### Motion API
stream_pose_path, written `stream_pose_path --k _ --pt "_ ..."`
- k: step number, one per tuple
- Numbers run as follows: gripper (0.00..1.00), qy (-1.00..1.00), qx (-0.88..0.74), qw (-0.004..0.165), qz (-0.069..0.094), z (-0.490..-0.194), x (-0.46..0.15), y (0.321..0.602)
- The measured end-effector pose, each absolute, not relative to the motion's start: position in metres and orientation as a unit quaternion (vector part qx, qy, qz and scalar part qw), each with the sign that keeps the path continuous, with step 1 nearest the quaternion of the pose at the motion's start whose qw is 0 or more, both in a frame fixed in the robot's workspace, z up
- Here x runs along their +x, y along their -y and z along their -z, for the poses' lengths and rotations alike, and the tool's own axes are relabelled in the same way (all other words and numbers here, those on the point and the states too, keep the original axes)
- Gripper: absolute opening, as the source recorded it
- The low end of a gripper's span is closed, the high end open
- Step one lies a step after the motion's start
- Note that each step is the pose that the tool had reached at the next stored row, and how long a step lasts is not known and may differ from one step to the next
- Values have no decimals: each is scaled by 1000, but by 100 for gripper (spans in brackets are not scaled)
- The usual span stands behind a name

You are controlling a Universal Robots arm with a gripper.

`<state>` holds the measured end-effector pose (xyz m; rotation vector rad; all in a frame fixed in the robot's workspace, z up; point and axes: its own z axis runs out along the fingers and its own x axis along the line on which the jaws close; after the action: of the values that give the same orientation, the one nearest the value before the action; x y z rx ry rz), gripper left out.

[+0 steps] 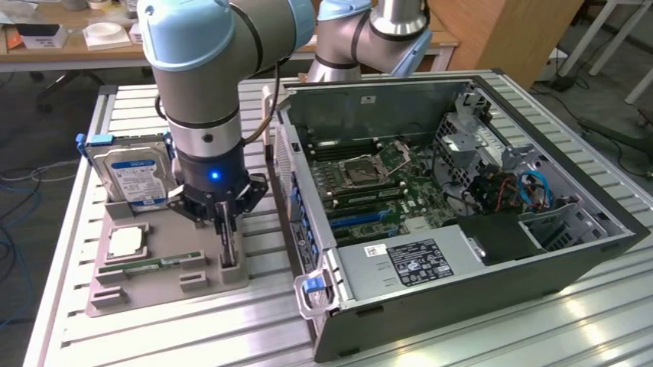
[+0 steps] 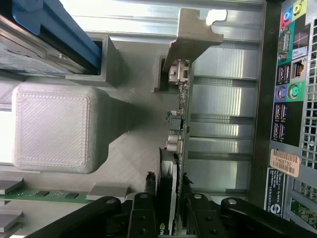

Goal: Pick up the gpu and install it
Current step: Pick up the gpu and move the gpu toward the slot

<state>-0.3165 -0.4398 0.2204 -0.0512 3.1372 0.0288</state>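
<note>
The gpu (image 1: pixel 229 257) stands on edge in a slot of the grey holder tray (image 1: pixel 122 294), just to the exterior view's left of the open computer case (image 1: pixel 408 321). My gripper (image 1: pixel 225 228) reaches straight down over it. In the wrist view the gpu (image 2: pixel 180 101) shows edge-on, with its silver end bracket (image 2: pixel 193 39) at the far end. My gripper (image 2: pixel 168 187) straddles the card near its fan. The black fingers (image 2: pixel 149 184) sit against both faces, shut on it. The card still rests in the tray slot.
A hard drive with a blue label (image 1: pixel 133 177) stands upright at the tray's far end. A processor chip (image 1: pixel 125 242) and a green memory stick (image 1: pixel 153 264) lie on the tray. The case's motherboard (image 1: pixel 378 183) is exposed. Its rear port panel (image 2: pixel 290 94) is close beside the card.
</note>
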Motion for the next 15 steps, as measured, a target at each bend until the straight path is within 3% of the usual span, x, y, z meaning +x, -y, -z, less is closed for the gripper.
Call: stream_pose_path --k 1,15 --pt "27 -1000 -16 2 -9 -220 -317 440" --pt "27 -1000 -16 2 -9 -220 -317 440"
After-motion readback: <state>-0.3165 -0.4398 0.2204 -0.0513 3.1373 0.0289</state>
